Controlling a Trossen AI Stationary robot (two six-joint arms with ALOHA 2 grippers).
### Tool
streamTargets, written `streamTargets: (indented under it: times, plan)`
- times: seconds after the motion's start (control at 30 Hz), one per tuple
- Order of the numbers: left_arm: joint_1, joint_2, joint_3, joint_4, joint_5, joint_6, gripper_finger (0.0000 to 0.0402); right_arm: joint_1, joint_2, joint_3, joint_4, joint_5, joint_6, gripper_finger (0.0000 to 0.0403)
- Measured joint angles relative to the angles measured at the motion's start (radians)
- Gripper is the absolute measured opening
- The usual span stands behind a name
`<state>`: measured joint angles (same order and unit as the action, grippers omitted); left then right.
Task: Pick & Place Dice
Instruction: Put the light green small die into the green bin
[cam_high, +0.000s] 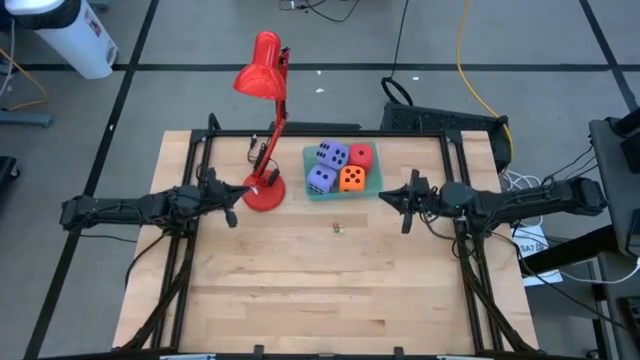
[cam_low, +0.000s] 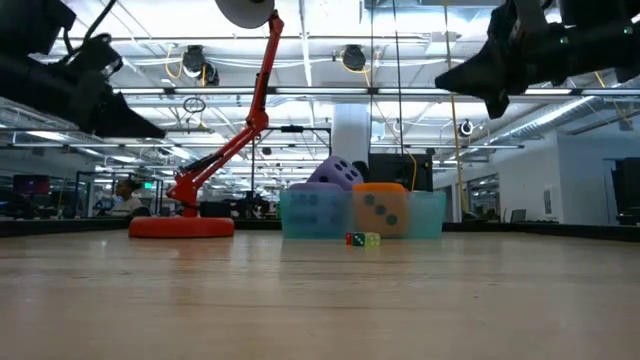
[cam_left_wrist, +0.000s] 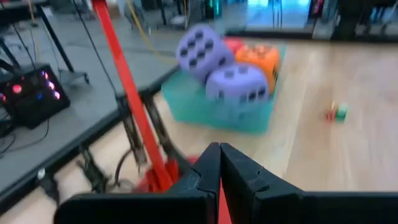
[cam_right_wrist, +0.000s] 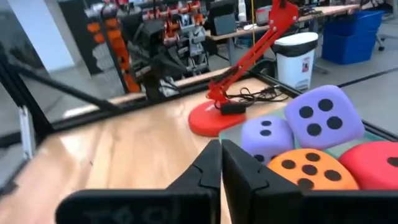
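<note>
Four dice sit together in a teal tray at the table's far middle: two purple-blue ones, an orange one and a red one. In the right wrist view one purple die rests tilted on top of the others. My left gripper hangs shut above the table, left of the tray, beside the lamp's base. My right gripper hangs shut just right of the tray, its fingers pointing level toward the dice. Neither holds anything.
A red desk lamp stands with its round base left of the tray and its head beyond the table's far edge. A few tiny coloured dice lie on the wood nearer than the tray. A black frame rims the table.
</note>
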<state>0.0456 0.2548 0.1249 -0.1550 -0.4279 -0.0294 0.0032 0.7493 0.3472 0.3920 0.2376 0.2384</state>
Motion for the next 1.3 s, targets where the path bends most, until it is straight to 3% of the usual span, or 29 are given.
streamTargets:
  times: [0.17,0.33,0.43,0.77,0.97,1.07,1.17,1.3]
  plan:
    - [0.0,0.0,0.0,-0.019,0.048,0.005,0.0021,0.0,0.031,-0.036,0.0,0.062,-0.026,0.0003]
    - [0.0,0.0,0.0,0.033,0.254,0.045,0.0013,0.0,0.096,-0.084,0.096,0.077,-0.016,0.0001]
    - [0.0,0.0,0.0,0.11,0.297,0.031,0.0005,-0.014,0.158,-0.106,0.229,0.077,-0.053,0.0001]
    - [0.0,0.0,0.0,0.314,0.315,0.016,0.0009,-0.067,0.269,-0.058,0.326,0.02,-0.121,0.0001]
    - [0.0,0.0,0.0,0.273,0.289,-0.005,0.0024,-0.067,0.349,-0.035,0.318,0.013,-0.135,0.0001]
    - [0.0,0.0,0.0,0.26,0.288,0.005,0.0025,-0.065,0.393,0.02,0.263,-0.05,-0.122,0.0001]
    - [0.0,0.0,0.0,0.258,0.289,-0.003,0.0025,-0.015,0.439,0.099,0.196,-0.053,-0.106,0.0]
    - [0.0,0.0,0.0,0.246,0.289,-0.001,0.0026,0.099,0.54,0.164,0.159,0.022,-0.129,0.0]
